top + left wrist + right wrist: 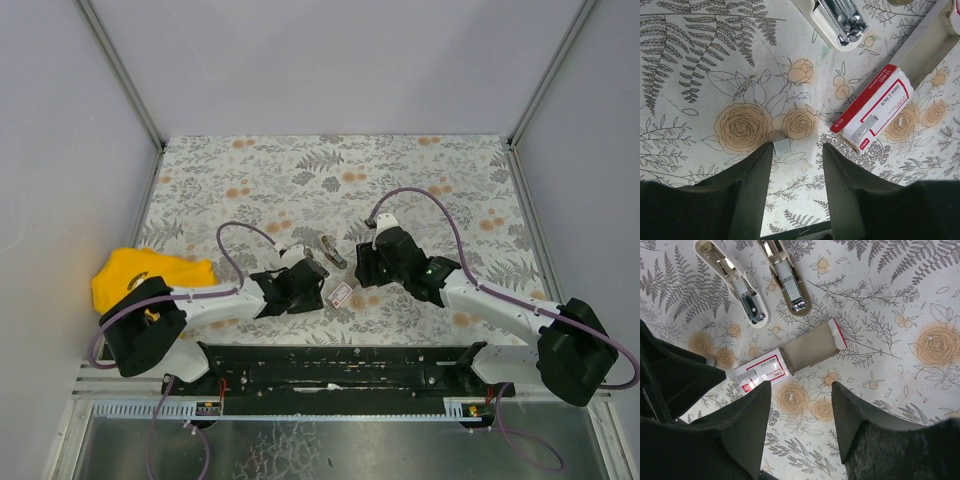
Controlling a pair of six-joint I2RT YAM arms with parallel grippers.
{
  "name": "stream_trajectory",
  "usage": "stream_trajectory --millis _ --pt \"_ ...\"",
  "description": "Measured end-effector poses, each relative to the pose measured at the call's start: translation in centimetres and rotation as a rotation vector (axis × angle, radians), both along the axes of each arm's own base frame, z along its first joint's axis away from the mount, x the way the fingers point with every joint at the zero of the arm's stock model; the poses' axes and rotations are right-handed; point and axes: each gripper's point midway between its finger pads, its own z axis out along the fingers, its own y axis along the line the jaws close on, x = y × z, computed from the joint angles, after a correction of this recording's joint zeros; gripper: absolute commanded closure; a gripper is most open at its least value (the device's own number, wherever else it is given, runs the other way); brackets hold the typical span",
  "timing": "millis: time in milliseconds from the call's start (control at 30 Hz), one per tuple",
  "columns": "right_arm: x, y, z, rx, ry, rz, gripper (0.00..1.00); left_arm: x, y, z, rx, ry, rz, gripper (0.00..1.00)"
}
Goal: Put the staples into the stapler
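Two staplers lie side by side on the floral table, one white and one tan. The staples carton [341,294] [875,112] [762,372] lies just in front of them, red and white, with its grey inner tray [812,347] [927,47] slid out. A short grey strip of staples [782,146] lies on the table at the tip of one left finger. My left gripper [797,150] [305,283] is open over the table left of the carton, with nothing between its fingers. My right gripper [801,390] [368,268] hovers open just right of the carton, also with nothing in it.
A yellow cloth [150,275] lies at the table's left edge beside the left arm. A single loose staple [790,396] rests on the table near the carton. The black mounting rail [340,365] runs along the near edge. Grey walls close the table on three sides.
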Motion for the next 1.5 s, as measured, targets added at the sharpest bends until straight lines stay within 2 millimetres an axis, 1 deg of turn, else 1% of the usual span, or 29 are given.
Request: stream_trajectory --millis 133,233,333,433,533,633,667,733,767,800,833,867,933,967,1067,1133,1200,1300,1500 --pt "-0.3 0.3 -0.1 0.009 0.011 0.016 0.41 -0.1 -0.2 0.1 -0.021 -0.002 0.01 0.55" --pt "-0.5 0.5 0.0 0.019 0.019 0.029 0.41 -0.5 -0.1 0.2 -0.029 -0.002 0.008 0.52" --pt "-0.7 0.9 0.0 0.033 0.03 0.048 0.41 -0.5 0.0 1.0 -0.044 -0.016 0.006 0.4" --pt "-0.9 1.3 -0.2 0.036 0.044 0.063 0.43 0.3 0.3 2.9 -0.08 -0.056 0.003 0.29" --pt "-1.0 2.2 -0.1 0.033 0.06 0.074 0.45 2.7 1.7 5.9 -0.122 -0.124 0.037 0.15" --pt "-1.2 4.0 0.4 0.027 0.069 0.09 0.47 6.2 4.6 9.5 -0.149 -0.209 0.092 0.02" --pt "-1.3 4.9 0.5 0.024 0.071 0.099 0.48 7.6 6.0 10.9 -0.154 -0.242 0.117 0.0" --pt "-1.9 6.8 0.7 0.014 0.076 0.124 0.5 10.2 9.3 13.5 -0.146 -0.314 0.168 0.0" --pt "-2.2 7.7 0.7 0.008 0.077 0.132 0.51 11.0 10.6 14.5 -0.14 -0.339 0.186 0.0" --pt "-2.0 8.2 1.2 0.016 0.071 0.127 0.51 12.1 12.3 15.7 -0.131 -0.372 0.21 0.0" --pt "-2.7 9.4 0.3 -0.01 0.086 0.145 0.52 13.1 13.7 16.9 -0.125 -0.403 0.231 0.0" --pt "-2.9 10.2 -0.1 -0.021 0.094 0.149 0.52 13.9 15.0 18.0 -0.12 -0.433 0.244 0.0" --pt "-3.2 11.3 -1.1 -0.051 0.111 0.146 0.53 15.0 16.8 19.4 -0.115 -0.477 0.263 0.0" --pt "-3.2 11.7 -1.8 -0.075 0.122 0.139 0.53 15.3 17.6 19.7 -0.109 -0.49 0.269 0.0" --pt "-3.3 12.4 -4.1 -0.148 0.16 0.112 0.54 15.4 19.1 19.5 -0.09 -0.495 0.275 0.0" --pt "-3.4 12.5 -5.4 -0.189 0.184 0.099 0.54 15.4 19.5 19.3 -0.085 -0.494 0.273 0.0" --pt "-3.7 12.3 -6.3 -0.221 0.201 0.088 0.54 15.1 19.7 19.1 -0.086 -0.492 0.268 0.0" --pt "-4.0 12.5 -7.0 -0.25 0.22 0.08 0.54 14.8 19.7 19.1 -0.093 -0.496 0.259 0.0" --pt "-4.0 14.4 -7.0 -0.259 0.214 0.083 0.56 14.6 19.9 19.7 -0.1 -0.515 0.258 0.0"
